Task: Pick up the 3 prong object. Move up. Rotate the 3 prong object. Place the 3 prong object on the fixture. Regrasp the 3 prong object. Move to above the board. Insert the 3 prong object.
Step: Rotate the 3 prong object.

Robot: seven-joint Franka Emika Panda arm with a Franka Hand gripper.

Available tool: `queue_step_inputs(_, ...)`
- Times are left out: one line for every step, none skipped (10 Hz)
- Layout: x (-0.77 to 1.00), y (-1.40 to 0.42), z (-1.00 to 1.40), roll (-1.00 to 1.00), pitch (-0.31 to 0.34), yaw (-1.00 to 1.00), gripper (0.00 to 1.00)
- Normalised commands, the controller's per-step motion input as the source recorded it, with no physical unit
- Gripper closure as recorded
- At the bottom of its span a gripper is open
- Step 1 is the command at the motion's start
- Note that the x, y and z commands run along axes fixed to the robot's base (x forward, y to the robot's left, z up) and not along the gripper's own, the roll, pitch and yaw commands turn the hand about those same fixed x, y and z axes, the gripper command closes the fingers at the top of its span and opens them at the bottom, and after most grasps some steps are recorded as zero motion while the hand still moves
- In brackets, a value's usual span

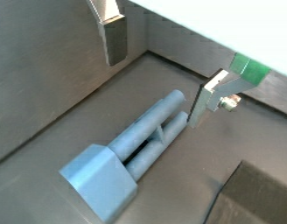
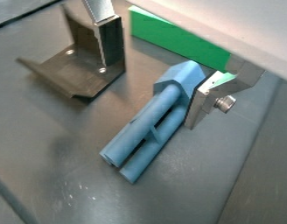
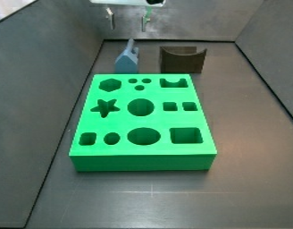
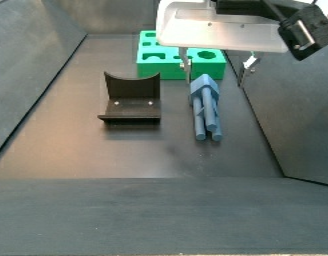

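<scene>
Wrist views both show gripper [image 2: 157,61] hanging above floor, jaws spread wide, nothing held. 3 prong object [image 2: 157,118] lies flat on floor under gap between fingers [image 1: 115,39], not touching either plate, blocky end nearer one finger. Fixture [image 2: 78,66] sits beyond one finger; board [image 2: 181,39] beyond gripper. Side view: 3 prong object [image 4: 206,108] between fixture [image 4: 131,97] and wall, just beside board [image 4: 160,52].

White end effector [image 4: 215,68] housing, flat silver fingers [image 2: 212,98], one screw.
</scene>
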Motion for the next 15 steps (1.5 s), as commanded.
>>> queue_step_inputs(0.03,0.0,-0.03,0.01,-0.048,0.46,0.0)
queue_step_inputs(0.03,0.0,-0.03,0.01,-0.046,0.24,0.0)
queue_step_inputs(0.0,0.0,-1.0,0.0,0.0,0.0,0.0)
queue_step_inputs(0.01,0.0,-1.0,0.0,-0.007,-0.06,0.0)
queue_step_inputs(0.02,0.0,-1.0,0.0,-0.024,-0.06,0.0)
queue_step_inputs(0.02,0.01,-1.0,0.0,-0.029,-0.05,0.0)
queue_step_inputs(0.03,0.01,-1.0,0.0,-0.027,-0.04,0.0)
queue_step_inputs(0.04,0.01,-1.0,-0.01,-0.025,-0.03,0.0)
queue_step_inputs(0.05,0.01,-0.97,-0.01,-0.023,-0.03,0.0)
queue_step_inputs(0.05,0.01,-0.78,-0.02,-0.017,-0.02,0.0)
queue_step_inputs(0.04,0.01,-0.65,-0.02,-0.022,-0.02,0.0)
queue_step_inputs(0.04,0.01,-0.51,-0.02,-0.028,-0.02,0.0)
queue_step_inputs(0.04,0.01,-0.38,-0.02,-0.035,-0.01,0.0)
queue_step_inputs(0.04,0.01,-0.21,-0.03,-0.039,-0.01,0.0)
queue_step_inputs(0.0,0.0,0.0,0.0,0.0,0.0,1.0)
